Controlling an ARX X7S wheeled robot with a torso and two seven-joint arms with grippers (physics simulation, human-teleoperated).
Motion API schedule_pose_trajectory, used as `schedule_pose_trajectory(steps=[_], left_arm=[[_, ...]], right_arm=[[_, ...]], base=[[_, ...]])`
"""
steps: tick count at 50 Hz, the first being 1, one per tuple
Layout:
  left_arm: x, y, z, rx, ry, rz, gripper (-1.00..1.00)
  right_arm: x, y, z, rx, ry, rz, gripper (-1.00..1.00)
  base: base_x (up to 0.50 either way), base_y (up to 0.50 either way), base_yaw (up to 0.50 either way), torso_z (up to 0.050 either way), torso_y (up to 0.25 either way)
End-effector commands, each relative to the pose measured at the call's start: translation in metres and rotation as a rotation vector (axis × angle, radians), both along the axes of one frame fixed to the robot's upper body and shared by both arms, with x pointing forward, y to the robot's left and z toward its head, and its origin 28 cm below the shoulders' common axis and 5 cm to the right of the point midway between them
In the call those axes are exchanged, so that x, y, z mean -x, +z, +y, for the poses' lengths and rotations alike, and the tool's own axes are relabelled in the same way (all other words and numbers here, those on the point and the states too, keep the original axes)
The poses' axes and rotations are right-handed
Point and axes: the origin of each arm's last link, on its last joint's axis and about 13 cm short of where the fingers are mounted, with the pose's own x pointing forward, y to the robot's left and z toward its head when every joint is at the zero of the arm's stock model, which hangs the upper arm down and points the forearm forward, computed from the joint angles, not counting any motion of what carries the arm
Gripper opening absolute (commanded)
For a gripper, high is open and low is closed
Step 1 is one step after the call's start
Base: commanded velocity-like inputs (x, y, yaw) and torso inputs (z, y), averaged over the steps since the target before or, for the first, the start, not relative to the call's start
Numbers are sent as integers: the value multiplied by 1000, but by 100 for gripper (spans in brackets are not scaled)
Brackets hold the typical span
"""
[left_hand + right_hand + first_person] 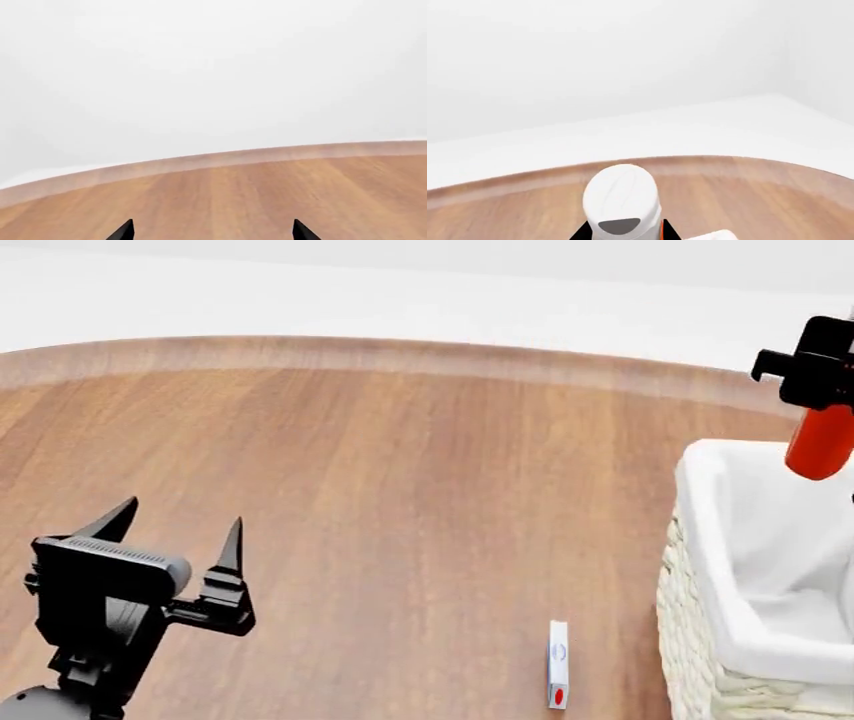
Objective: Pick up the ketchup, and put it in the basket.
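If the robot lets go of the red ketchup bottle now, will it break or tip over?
Probably not break: the ketchup looks like smooth plastic. It hangs from the right tool over the basket, whose cloth liner should cushion it. Being tall and narrow, it will likely tip.

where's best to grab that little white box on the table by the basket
Probably from straight above, pinching across its narrow width at mid-length: the white box lies flat on the table, long and slim, with bare wood along both long sides.

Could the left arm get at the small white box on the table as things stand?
Probably yes. The left gripper is open and empty, and only bare table lies between it and the white box. The basket stands beyond the box, out of the way.
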Motion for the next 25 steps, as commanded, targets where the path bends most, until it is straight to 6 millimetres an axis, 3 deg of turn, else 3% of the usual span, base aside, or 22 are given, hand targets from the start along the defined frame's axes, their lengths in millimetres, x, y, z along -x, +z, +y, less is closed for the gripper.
schedule_pose_trajectory(steps=[1, 13, 25], left_arm=[[4, 1, -4, 49, -46, -1, 100], [6, -2, -3, 71, -50, 9, 100], [12, -4, -4, 81, -60, 15, 100]], right_arm=[[-5, -24, -1, -22, -9, -14, -100], [-3, -49, 3, -63, -11, 22, -100], [0, -61, 2, -121, -20, 16, -100]], base=[[0, 0, 0, 0, 0], [0, 0, 0, 0, 0], [0, 0, 0, 0, 1]])
